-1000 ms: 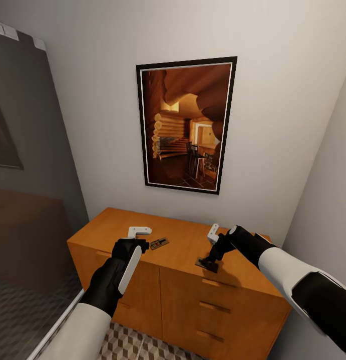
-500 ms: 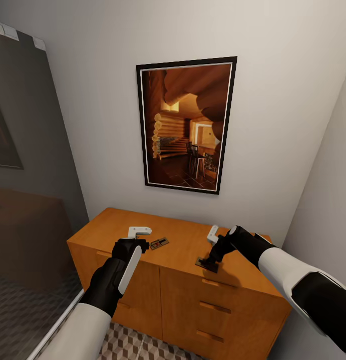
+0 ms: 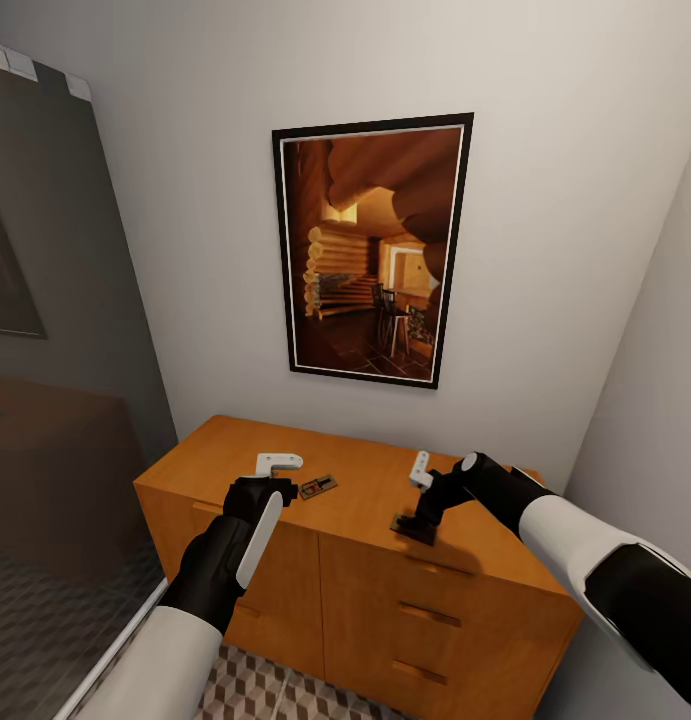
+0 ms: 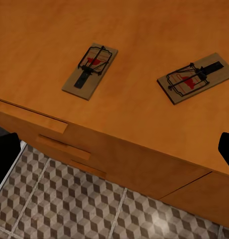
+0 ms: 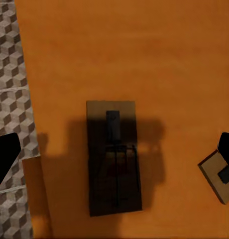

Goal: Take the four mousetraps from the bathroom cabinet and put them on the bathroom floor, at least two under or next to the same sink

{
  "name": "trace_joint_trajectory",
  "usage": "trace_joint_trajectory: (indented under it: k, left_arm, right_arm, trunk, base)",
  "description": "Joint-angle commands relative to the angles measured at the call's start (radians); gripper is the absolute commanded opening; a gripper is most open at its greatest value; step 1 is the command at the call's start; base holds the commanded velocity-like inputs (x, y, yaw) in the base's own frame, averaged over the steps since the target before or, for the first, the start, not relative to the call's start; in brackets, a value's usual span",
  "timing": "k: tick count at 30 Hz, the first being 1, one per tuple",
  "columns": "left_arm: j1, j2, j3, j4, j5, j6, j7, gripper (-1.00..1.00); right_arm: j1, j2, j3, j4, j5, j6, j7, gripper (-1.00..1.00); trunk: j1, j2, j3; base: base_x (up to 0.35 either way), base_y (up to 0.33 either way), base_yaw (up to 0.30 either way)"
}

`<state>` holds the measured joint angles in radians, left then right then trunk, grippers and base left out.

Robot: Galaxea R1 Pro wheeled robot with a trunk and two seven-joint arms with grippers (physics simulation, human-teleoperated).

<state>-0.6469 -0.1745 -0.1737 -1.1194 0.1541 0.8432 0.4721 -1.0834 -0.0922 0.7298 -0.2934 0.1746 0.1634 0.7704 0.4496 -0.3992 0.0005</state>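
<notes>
Black-fingered, the right gripper (image 3: 417, 502) hangs spread wide over a shadowed mousetrap (image 5: 114, 158) lying flat near the front edge of the orange-brown cabinet (image 3: 365, 560), fingertips apart from it. Another trap's corner (image 5: 220, 177) lies near it. Left gripper (image 3: 278, 478) hovers parted above the cabinet top's left part, where two more mousetraps (image 4: 90, 70) (image 4: 195, 84) lie apart. Cube-patterned bathroom floor (image 4: 69, 204) shows below the drawers.
</notes>
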Motion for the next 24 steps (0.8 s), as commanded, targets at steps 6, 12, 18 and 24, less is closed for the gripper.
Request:
trace_joint_trajectory:
  k: [6, 12, 18, 24]
  left_arm:
    - [0.0, 0.0, -0.001, 0.0, 0.01, 0.002, 0.009, 1.0]
    - [0.0, 0.0, -0.001, 0.0, 0.01, 0.002, 0.009, 1.0]
    - [0.0, 0.0, -0.001, 0.0, 0.01, 0.002, 0.009, 1.0]
    - [0.0, 0.0, -0.002, 0.0, 0.011, 0.002, 0.008, 1.0]
  right_arm:
    - [0.0, -0.021, -0.004, -0.004, 0.007, 0.002, 0.005, 1.0]
    - [0.0, -0.038, -0.003, -0.004, 0.007, 0.001, 0.007, 1.0]
    - [0.0, -0.042, -0.001, -0.004, 0.008, 0.002, 0.007, 1.0]
    - [0.0, -0.043, 0.0, -0.004, 0.019, 0.0, 0.008, 1.0]
  trunk:
    - [0.0, -0.001, -0.001]
    - [0.0, -0.001, -0.001]
    - [0.0, -0.001, -0.001]
    - [0.0, -0.001, -0.001]
  base:
    - [0.0, 0.0, 0.0]
    - [0.0, 0.0, 0.0]
    - [0.0, 0.0, 0.0]
    - [0.0, 0.0, 0.0]
